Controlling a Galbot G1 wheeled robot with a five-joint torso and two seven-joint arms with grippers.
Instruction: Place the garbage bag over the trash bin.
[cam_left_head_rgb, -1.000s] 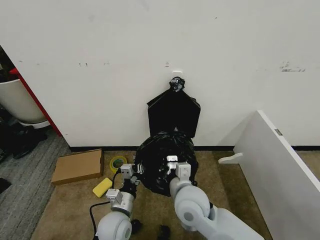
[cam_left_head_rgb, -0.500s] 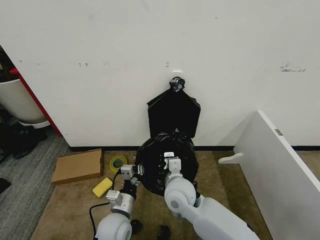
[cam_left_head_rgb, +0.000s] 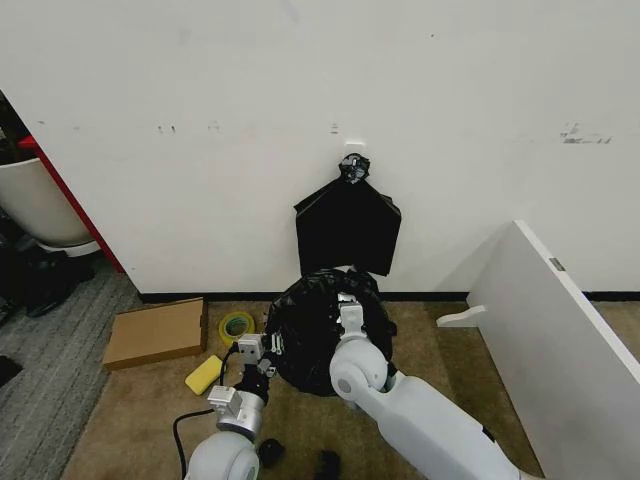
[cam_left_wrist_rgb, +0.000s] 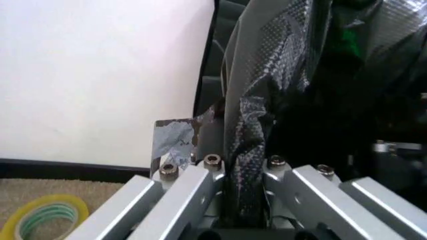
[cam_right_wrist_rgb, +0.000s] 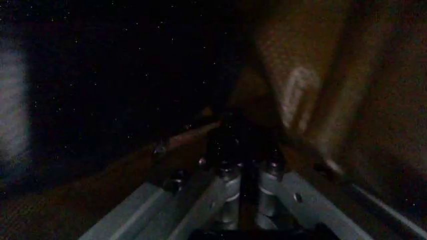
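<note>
While both grippers — left gripper (cam_left_wrist_rgb: 241, 200), right gripper (cam_right_wrist_rgb: 241, 182) — pinch the garbage bag (cam_left_head_rgb: 310, 335), the wall (cam_left_head_rgb: 300, 100) stands close.

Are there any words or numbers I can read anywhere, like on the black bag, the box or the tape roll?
None can be read.
The garbage bag: plain glossy black, no print.
Cardboard box: no lettering visible.
Tape roll: green and yellow, no words visible.
White board: a small dark tag near its top edge, too small to read.
Wall: scuff marks only.
</note>
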